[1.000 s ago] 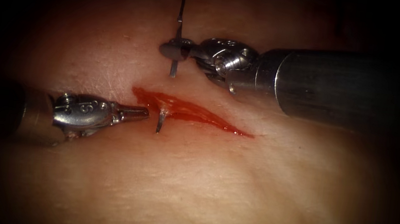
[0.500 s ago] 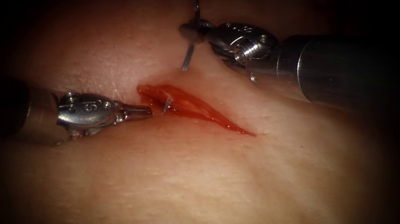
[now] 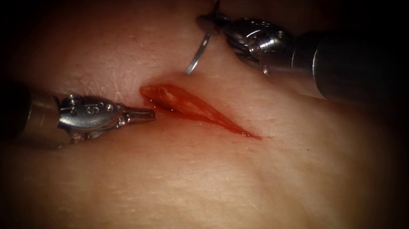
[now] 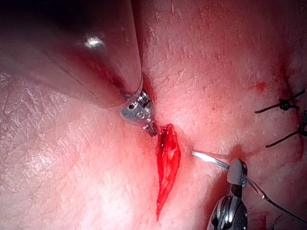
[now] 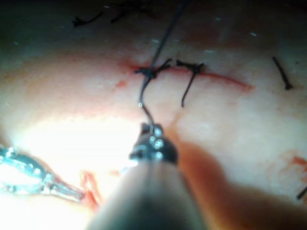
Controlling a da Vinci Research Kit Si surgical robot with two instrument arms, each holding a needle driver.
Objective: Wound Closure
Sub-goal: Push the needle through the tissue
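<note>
Left claw (image 3: 149,116): jaws clenched on nothing, tip resting at the left end of the cut (image 3: 195,109), beside the red fluid (image 4: 168,163) that fills it. Tissue (image 3: 216,193) around it bare. Right claw (image 3: 210,22): clamped on the needle (image 3: 198,52) near its trailing end, beyond the cut. Needle is in the tissue just beyond the far edge, point hidden. Thread (image 5: 165,36) trails back toward tied stitches (image 5: 192,69).
</note>
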